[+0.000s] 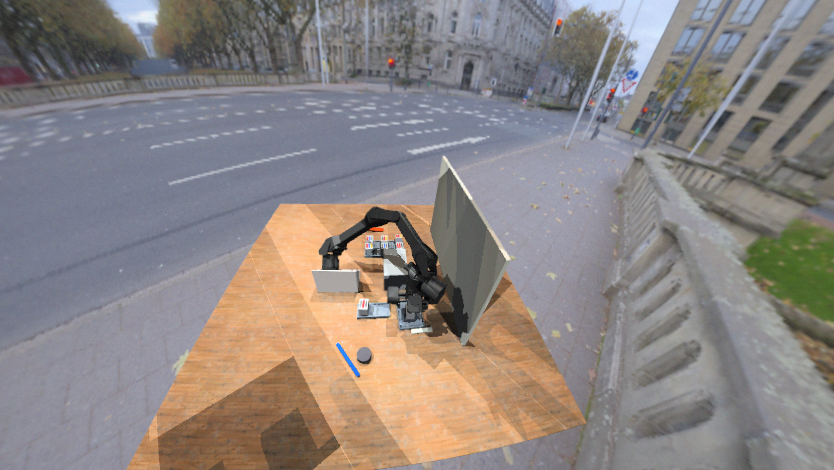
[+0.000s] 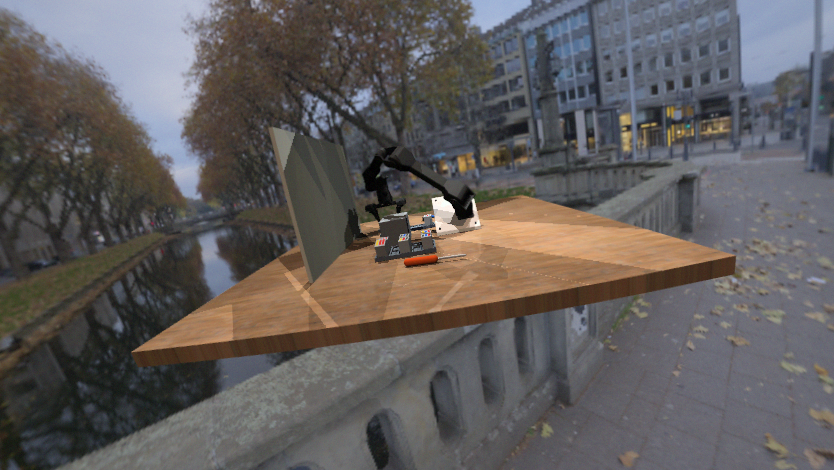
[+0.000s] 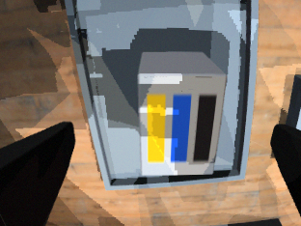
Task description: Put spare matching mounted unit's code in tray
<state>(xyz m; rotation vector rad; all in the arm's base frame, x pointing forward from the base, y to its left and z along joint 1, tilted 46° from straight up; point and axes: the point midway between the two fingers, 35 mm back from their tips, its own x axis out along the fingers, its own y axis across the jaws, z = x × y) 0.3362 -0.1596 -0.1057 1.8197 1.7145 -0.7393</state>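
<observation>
From the top view, I work over the wooden bench (image 1: 245, 326) (image 2: 525, 256) (image 3: 39, 87), with a tall panel (image 1: 466, 245) (image 2: 318, 198) standing toward its right edge. My black arm (image 1: 376, 217) (image 2: 431, 175) arches on the panel's left. A rack of striped blocks (image 1: 384, 255) (image 2: 402, 257) sits toward the far edge. Nearer the bench's near edge is my tray (image 1: 411, 328) (image 3: 174, 183). The spare (image 3: 180, 116), striped yellow, blue and black, lies inside it, close to one end wall. My jaws (image 1: 412, 307) (image 2: 386, 209) are spread wide, one on either side of it, gripping nothing. An orange-handled screwdriver (image 1: 376, 229) (image 2: 421, 259) lies by the far edge; a blue stick (image 1: 347, 360) slants nearer the left edge, beside a dark puck (image 1: 364, 354).
</observation>
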